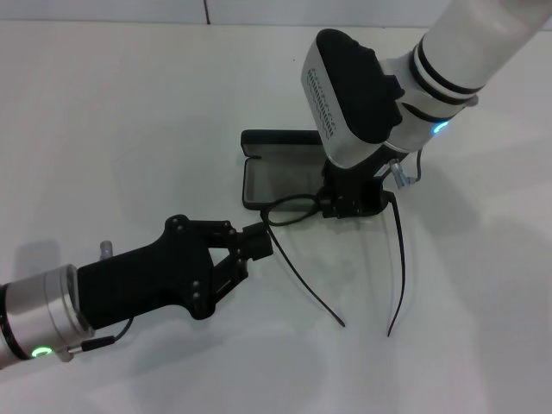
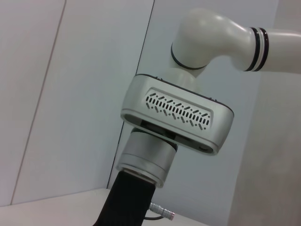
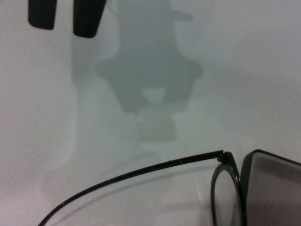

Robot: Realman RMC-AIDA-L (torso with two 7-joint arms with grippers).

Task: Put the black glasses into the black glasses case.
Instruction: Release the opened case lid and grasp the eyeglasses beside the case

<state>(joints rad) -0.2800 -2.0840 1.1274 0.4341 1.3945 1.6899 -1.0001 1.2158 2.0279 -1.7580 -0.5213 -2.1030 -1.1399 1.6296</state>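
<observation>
Right now my right gripper (image 1: 349,205) sits low over the front edge of the open case (image 1: 276,172), down at the frame of the glasses (image 1: 297,210); fingers are closing on the frame near the bridge, though the wrist housing hides most of the contact. Glasses front leans at the case's near rim, both temples trailing toward me across the white table (image 1: 129,112), unfolded and spread apart, tips resting on the table. Case lies open, lid standing up at the far side, grey lining showing. My left gripper (image 1: 259,242) is just beside the left lens, fingers nearly together, nothing in them, not touching the frame as far as I can see. Right wrist view shows one lens (image 3: 228,197), a temple (image 3: 136,173) and the case edge (image 3: 273,188); left wrist view only shows the other arm (image 2: 178,122)
</observation>
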